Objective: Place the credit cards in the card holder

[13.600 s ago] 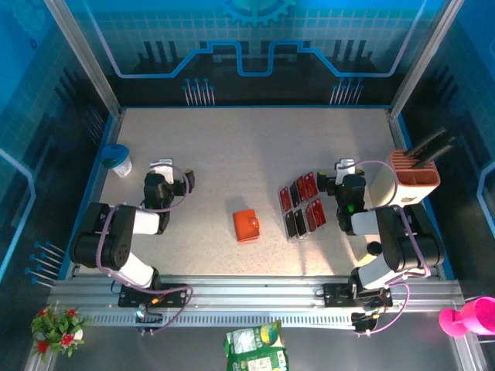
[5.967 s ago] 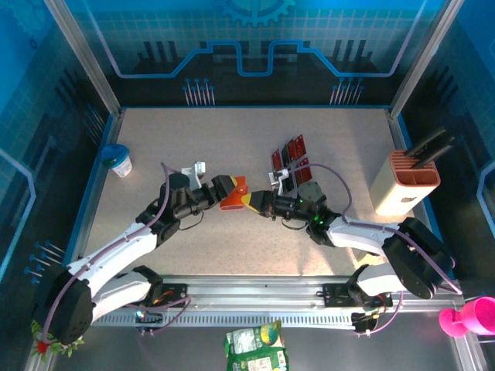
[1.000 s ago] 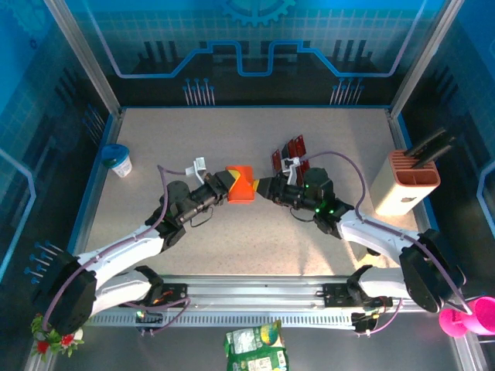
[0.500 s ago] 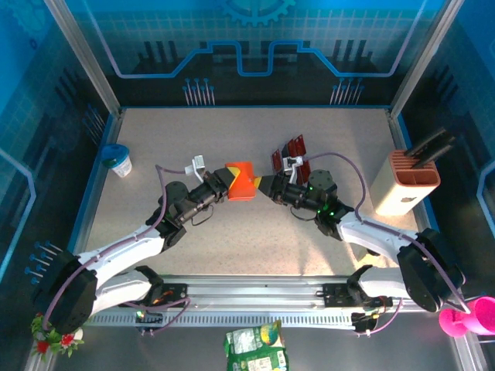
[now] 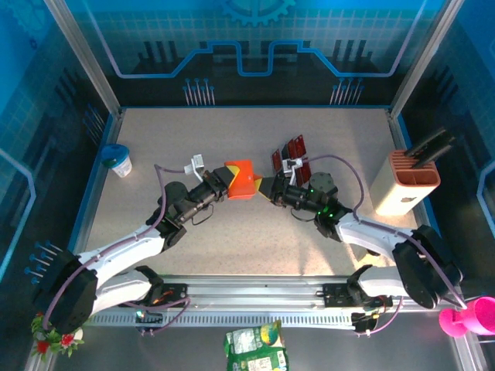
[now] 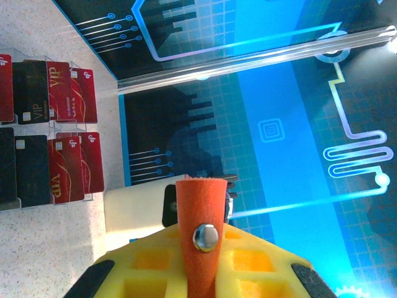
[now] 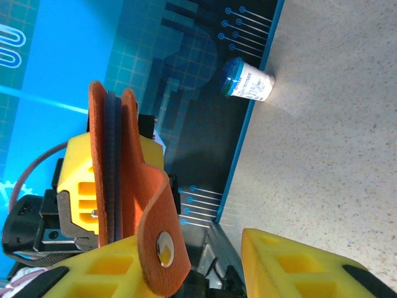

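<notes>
Here both arms reach inward, left claw (image 5: pixel 224 184) gripping the card holder (image 5: pixel 241 180).

Orange-red card holder (image 5: pixel 240 180) held on edge clear of the counter (image 5: pixel 232 135), snap-button flap hanging loose, grey-blue lining showing. Red and black credit cards (image 6: pixel 49 136) sit nearby in two overlapping rows, apparently propped at a tilt.

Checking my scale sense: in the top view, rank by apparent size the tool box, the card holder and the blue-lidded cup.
Largest: tool box.
Then card holder and blue-lidded cup, about alike; the holder is held up nearer the camera, so unranked.
</notes>
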